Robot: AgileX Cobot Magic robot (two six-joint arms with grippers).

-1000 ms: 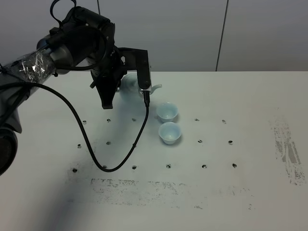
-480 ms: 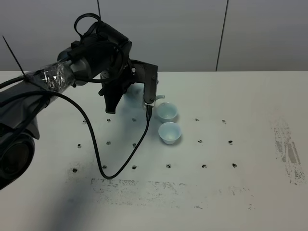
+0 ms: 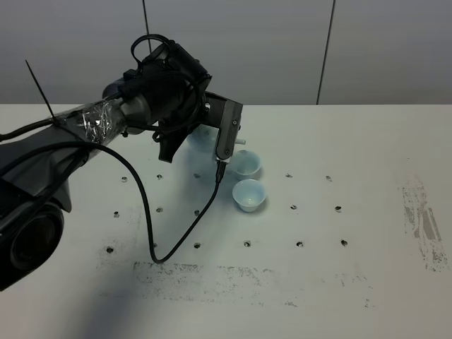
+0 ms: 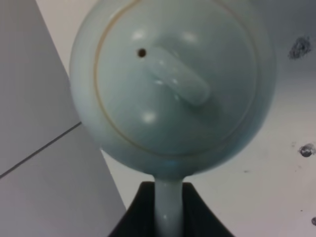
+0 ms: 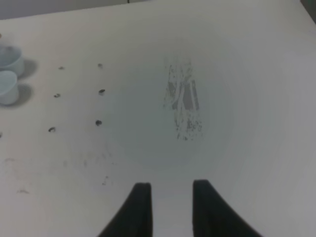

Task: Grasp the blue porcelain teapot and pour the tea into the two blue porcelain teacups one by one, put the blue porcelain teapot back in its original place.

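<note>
Teapot (image 4: 168,98) handle sits pinched in closed left end effector (image 4: 167,210), spout near teacups (image 3: 246,163), table (image 3: 367,212) stretching rightward.

The teapot (image 4: 173,89) is seen to be glazed porcelain, pale blue-white, smooth and glossy, with bright highlights on its lid. The same shiny glaze is shown by the two cups (image 3: 246,163) (image 3: 248,195). The table (image 3: 353,296) is finished in matt white and is scuffed with rough dark smudges (image 3: 421,222). The arm (image 3: 152,92) is cased in dull black, partly wrapped in crinkled clear plastic film (image 3: 88,120). A smooth black cable (image 3: 146,215) is trailed across the top. The wall (image 3: 395,49) is matt grey.
</note>
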